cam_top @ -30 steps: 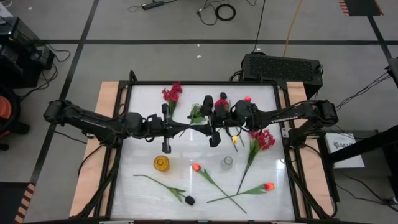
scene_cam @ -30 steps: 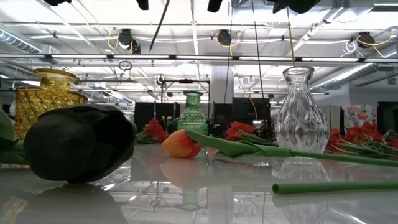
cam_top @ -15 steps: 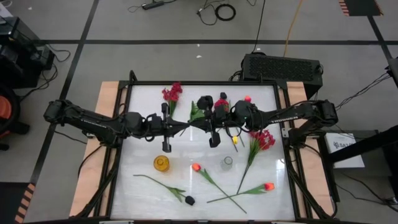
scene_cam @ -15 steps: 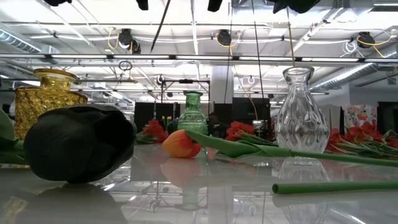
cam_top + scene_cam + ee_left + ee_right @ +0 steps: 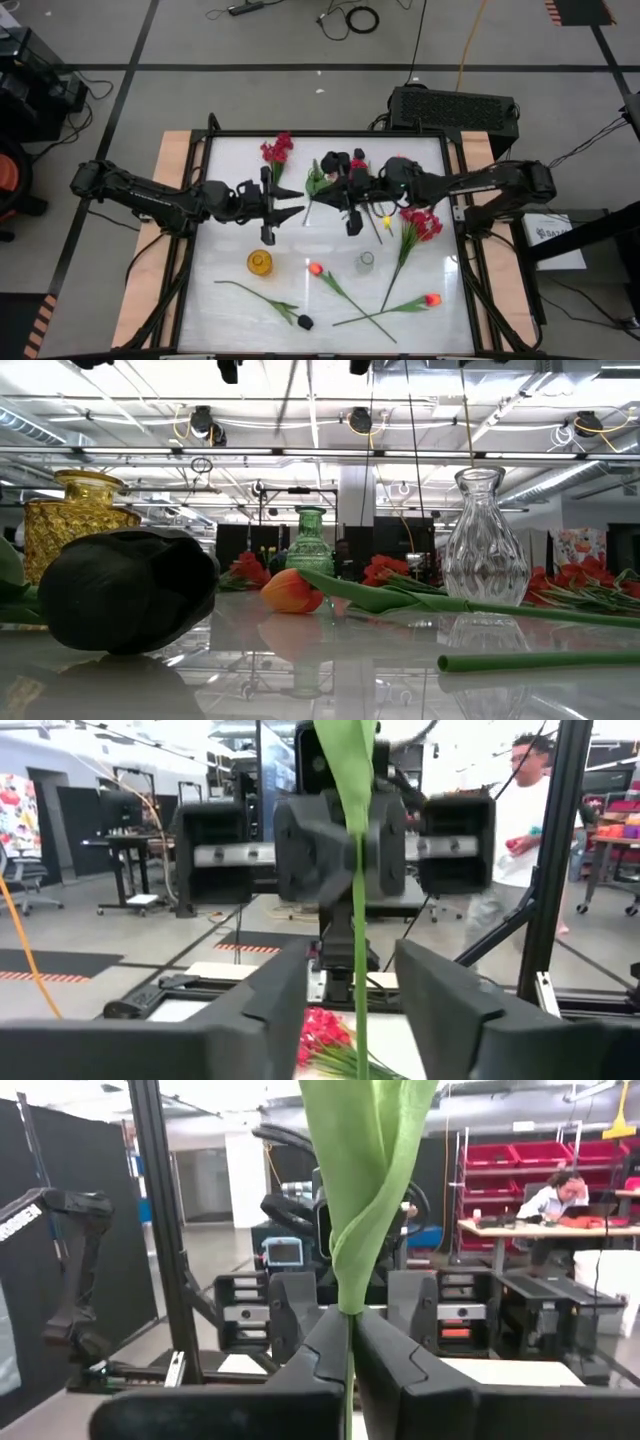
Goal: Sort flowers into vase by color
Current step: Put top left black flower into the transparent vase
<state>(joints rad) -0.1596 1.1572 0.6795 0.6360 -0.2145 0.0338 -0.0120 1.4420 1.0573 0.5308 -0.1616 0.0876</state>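
Above the middle of the white table (image 5: 230, 300), the right pincer (image 5: 322, 193) was clamped on the green stem (image 5: 347, 1370) of a flower, its two dark fingers (image 5: 400, 1370) pressed together around it, with a broad folded leaf (image 5: 365, 1170) rising above the grip. The left pincer (image 5: 293, 201) faced it from close by with its fingers (image 5: 270, 1010) spread wide. In the left wrist view the same stem (image 5: 359, 970) hung in the gap between those fingers; whether it touched either one could not be told.

Beneath the two arms stood a green glass vase (image 5: 310, 540). An amber glass vase (image 5: 260, 262) stood nearer the front left, and a clear glass vase (image 5: 366, 260) nearer the front right.

A crimson-pink spray (image 5: 277, 150) lay at the back of the table near the left arm. A second crimson-pink spray (image 5: 421, 224) lay on the right side, its stem running toward the front. An orange-red tulip bud (image 5: 315, 268) lay between the amber and clear vases, and another tulip bud (image 5: 432, 299) lay near the front right, its stem crossing the first one's. A black bloom (image 5: 304, 322) lay at the front of the table with its stem (image 5: 250, 292) stretched to the left; in the low view this black bloom (image 5: 125, 600) filled the near left.

Beyond the table, a person in a white shirt (image 5: 515, 820) stood in the room, and another person (image 5: 560, 1195) sat at a desk.
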